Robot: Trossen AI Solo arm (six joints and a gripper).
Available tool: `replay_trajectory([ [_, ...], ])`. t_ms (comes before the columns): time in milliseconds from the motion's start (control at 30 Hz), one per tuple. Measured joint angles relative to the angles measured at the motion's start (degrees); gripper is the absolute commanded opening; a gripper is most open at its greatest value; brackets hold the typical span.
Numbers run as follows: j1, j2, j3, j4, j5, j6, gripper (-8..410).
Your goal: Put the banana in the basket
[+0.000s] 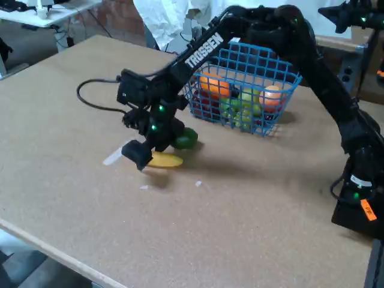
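The gripper (143, 157) is lowered onto the table (252, 216) over the banana (165, 159); whether its jaws are closed cannot be told. The lime (185, 138) sits just behind, so it should be left undisturbed. The basket (287, 86) stands beyond.

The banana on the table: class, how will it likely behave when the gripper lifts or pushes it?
The banana looks smooth, so it may slip between the gripper's fingers. Its curved shape suggests it could pivot or rock if pushed. It lies close to the lime, so a shove might nudge that round fruit into rolling.
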Motion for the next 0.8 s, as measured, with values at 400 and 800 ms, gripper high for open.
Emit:
replay_trajectory([
  [400, 0.5, 0.1, 0.0, -0.3, 2.9, 0.1, 98],
  [800, 0.6, 0.0, 0.1, 0.1, 3.1, 0.1, 7],
])
